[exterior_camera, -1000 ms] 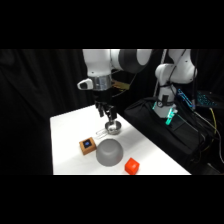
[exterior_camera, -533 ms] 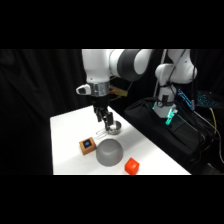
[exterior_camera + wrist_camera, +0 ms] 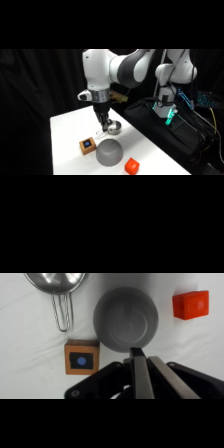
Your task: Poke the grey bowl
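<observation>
Soft blur, bright table, dark surroundings

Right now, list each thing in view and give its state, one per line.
grey bowl: dome up, untouched.
gripper: shut, above the bowl's edge.
metal cup: upright, handle toward the wooden block.
wooden block: flat, blue dot up.
orange block: flat, apart from the bowl.

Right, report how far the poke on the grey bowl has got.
Done: the arm has brought the tool in over the table, close to the grey bowl. In hand: the tool hangs above the bowl's far edge, and in the wrist view its tip lies over the near rim of the bowl. Left: the poke itself. No contact shows yet, and the bowl sits between the wooden block and the red block.
</observation>
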